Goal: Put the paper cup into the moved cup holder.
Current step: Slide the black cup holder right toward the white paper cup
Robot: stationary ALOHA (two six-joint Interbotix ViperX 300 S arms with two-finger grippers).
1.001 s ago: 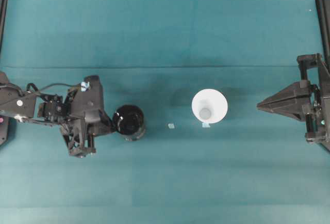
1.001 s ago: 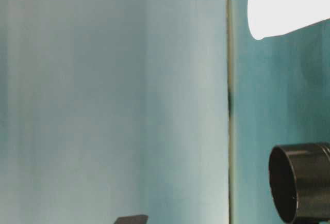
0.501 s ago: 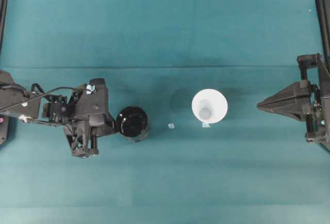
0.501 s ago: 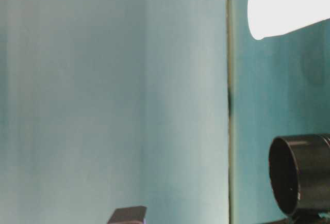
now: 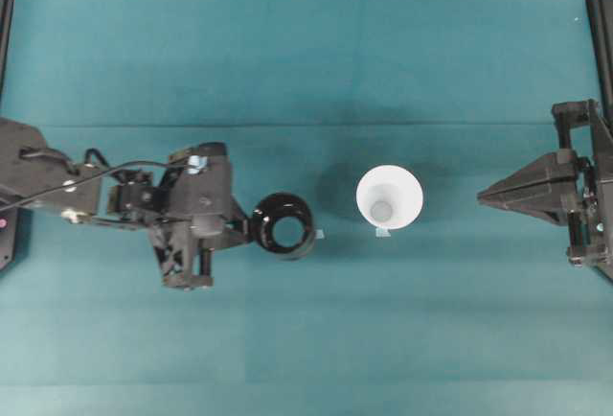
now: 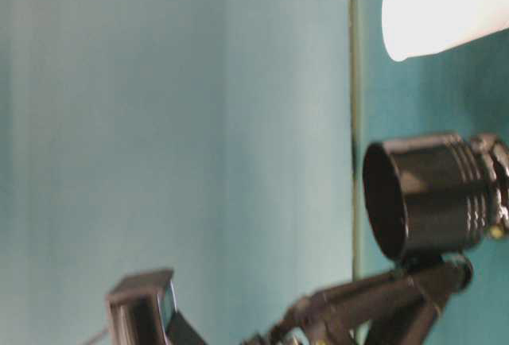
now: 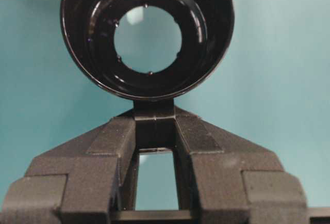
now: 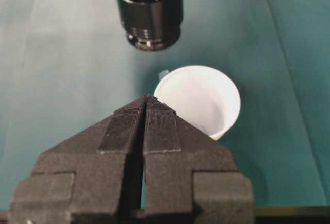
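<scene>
Seen from overhead, the left gripper [image 5: 241, 231], at centre left, pinches the black cup holder [image 5: 284, 235] by its handle, while the paper cup [image 5: 389, 197] stands just right of centre, nearer the shut, empty right gripper [image 5: 482, 197].

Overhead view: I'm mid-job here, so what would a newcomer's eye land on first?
Probably the white paper cup, standing upright alone near the middle of the teal table. Next, the glossy black cup holder just to its left, gripped by its small handle in the left claw and lifted off the cloth. The right claw waits shut at the right edge.
</scene>
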